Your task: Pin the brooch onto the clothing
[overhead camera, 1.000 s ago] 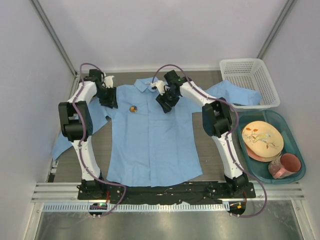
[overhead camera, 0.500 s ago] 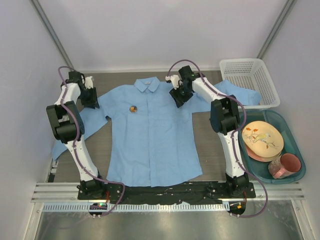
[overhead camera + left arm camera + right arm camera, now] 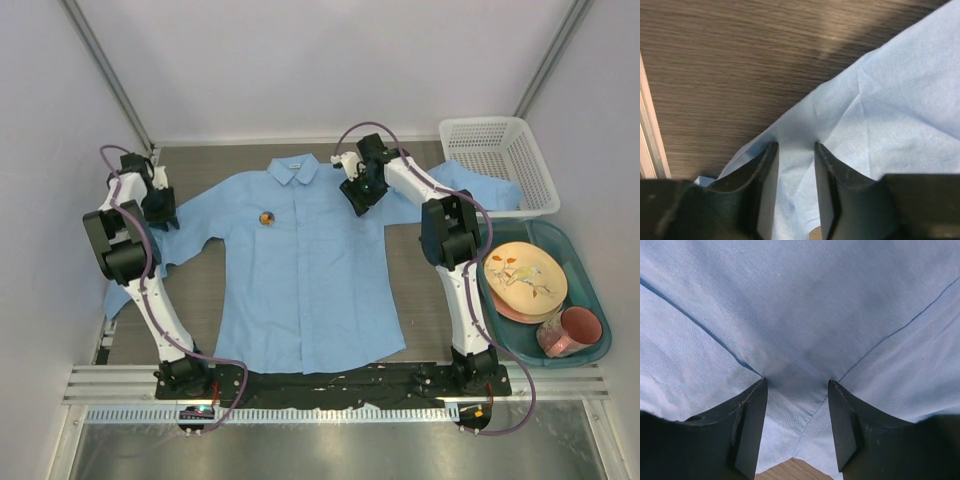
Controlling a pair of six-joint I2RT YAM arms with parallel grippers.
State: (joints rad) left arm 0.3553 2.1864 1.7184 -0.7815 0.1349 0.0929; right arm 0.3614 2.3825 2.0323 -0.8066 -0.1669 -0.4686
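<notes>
since the brooch (image 3: pixel 266 217) already sits on the shirt (image 3: pixel 300 270), on the chest panel just below the collar and beside the button line, neither tool is near it. whether its pin has gone through the cloth is too small to tell. the shirt lies face up on the counter (image 3: pixel 200 300) with its sleeves spread. the left tool (image 3: pixel 160 207) is at the cloth's edge well out along one sleeve, and the right tool (image 3: pixel 357 195) is on the other shoulder. each has its jaws apart, grasping nothing, with the tips pressed down on the thin fabric so that creases run out from them. i judge this is meant to hold the cloth flat and taut across the chest, so the brooch rests on a smooth panel. such thin cloth would bunch easily if the tips dragged.
</notes>
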